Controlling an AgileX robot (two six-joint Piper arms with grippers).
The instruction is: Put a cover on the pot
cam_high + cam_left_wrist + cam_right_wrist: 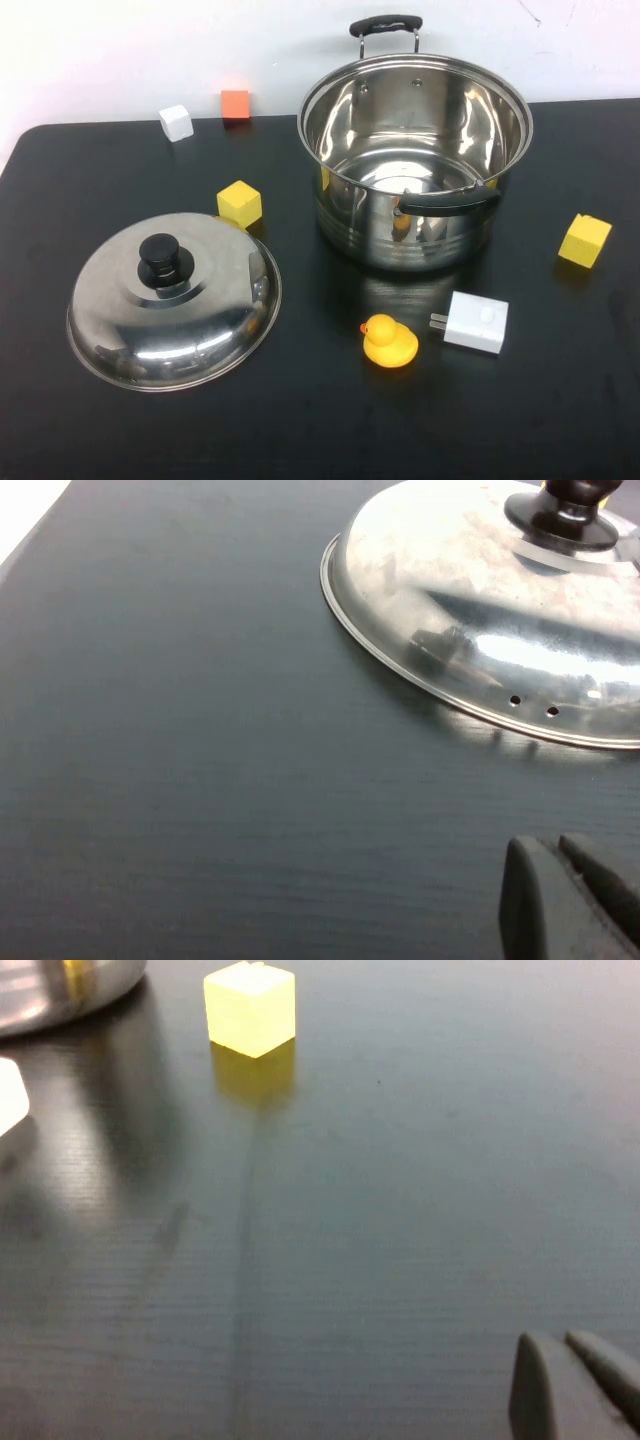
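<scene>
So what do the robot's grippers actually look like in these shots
Little shows. The left gripper appears only in its wrist view as two dark, matte black fingers with rounded tips, pressed side by side. The right gripper looks the same but greyer in its wrist view. No cables, markings or arm links are visible, and the high view shows neither arm.

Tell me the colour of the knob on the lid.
Black, clearest in the high view: the knob sits atop the lid.

Only fingertips show. The left gripper (pixel 570 900) has two dark, matte, rounded fingers lying side by side; the right gripper (pixel 575 1385) has the same, looking greyer.
</scene>
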